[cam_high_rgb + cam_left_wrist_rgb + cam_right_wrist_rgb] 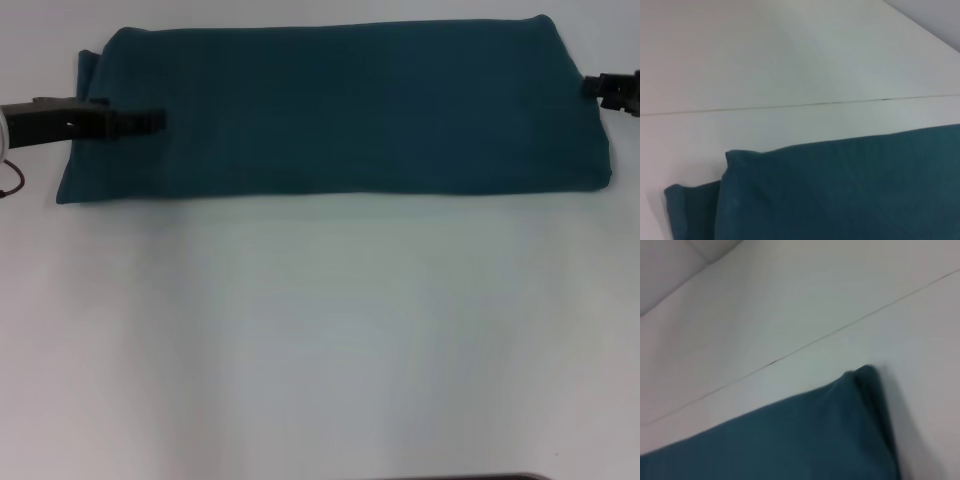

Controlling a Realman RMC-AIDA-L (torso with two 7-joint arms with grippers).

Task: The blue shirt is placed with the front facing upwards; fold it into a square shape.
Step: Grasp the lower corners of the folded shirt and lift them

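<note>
The blue shirt (340, 110) lies folded into a long, plain band across the far side of the white table (320, 340); no lettering shows. My left gripper (150, 121) reaches in from the left, low over the band's left end. At the middle of the band's right end, my right gripper (600, 88) pokes in from the right edge. The left wrist view shows the shirt (840, 190) with a folded corner and a layer sticking out beside it. In the right wrist view, the shirt (790, 440) ends at a rounded folded corner.
A thin seam (790, 106) runs across the tabletop beyond the shirt, and the same seam (815, 342) shows in the right wrist view. White table stretches in front of the shirt. A dark strip (470, 477) sits at the near edge.
</note>
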